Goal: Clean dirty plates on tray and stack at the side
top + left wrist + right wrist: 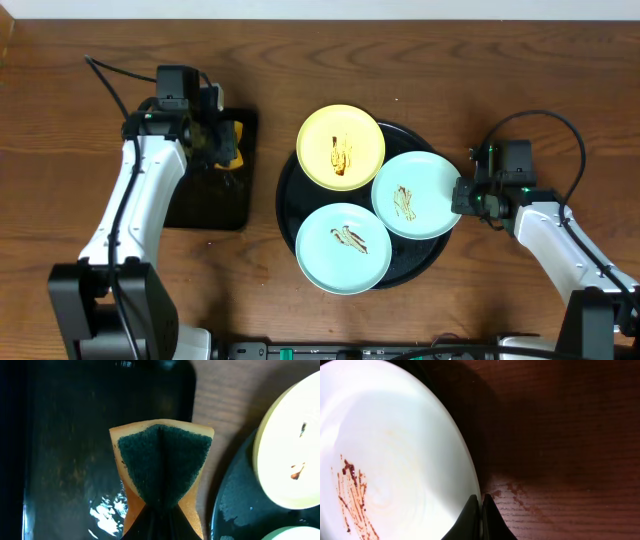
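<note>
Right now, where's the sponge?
Overhead view, left side: the sponge sits pinched in the left end effector above the rectangular tray, near the yellow plate.

Right gripper (481, 501) pinches the plate (395, 450) rim — brown streaks (lower left) inside.

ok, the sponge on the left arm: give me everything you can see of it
The sponge is orange-yellow foam with a dark green scouring face turned toward the wrist camera. The left gripper is shut on its lower end, pinching it so the pad creases down the middle and the free end fans out. It hangs over the rectangular black tray, near that tray's right edge; it does not touch the tray.
</note>
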You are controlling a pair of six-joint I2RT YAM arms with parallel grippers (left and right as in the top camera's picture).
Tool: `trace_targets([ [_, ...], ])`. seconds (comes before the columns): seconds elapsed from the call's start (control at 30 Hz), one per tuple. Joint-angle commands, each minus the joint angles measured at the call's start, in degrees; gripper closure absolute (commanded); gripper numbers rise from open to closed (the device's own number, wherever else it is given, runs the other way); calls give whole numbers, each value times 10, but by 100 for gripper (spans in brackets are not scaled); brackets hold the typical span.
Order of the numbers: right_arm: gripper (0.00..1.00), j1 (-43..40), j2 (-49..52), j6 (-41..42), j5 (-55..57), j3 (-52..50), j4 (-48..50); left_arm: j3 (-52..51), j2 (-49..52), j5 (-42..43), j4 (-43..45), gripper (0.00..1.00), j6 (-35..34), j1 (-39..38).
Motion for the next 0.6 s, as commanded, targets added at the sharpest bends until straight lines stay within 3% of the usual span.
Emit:
trace_targets([
  [0.0,99,-1,5,0,-9,-3,0,-1,8,-11,-18,93,-8,0],
  [0.2,99,-1,5,0,-9,-3,-1,-1,12,-12,-59,93,-8,0],
  [0.57,99,-1,5,0,-9,-3,-1,-2,33,-28,-31,93,-8,-1],
])
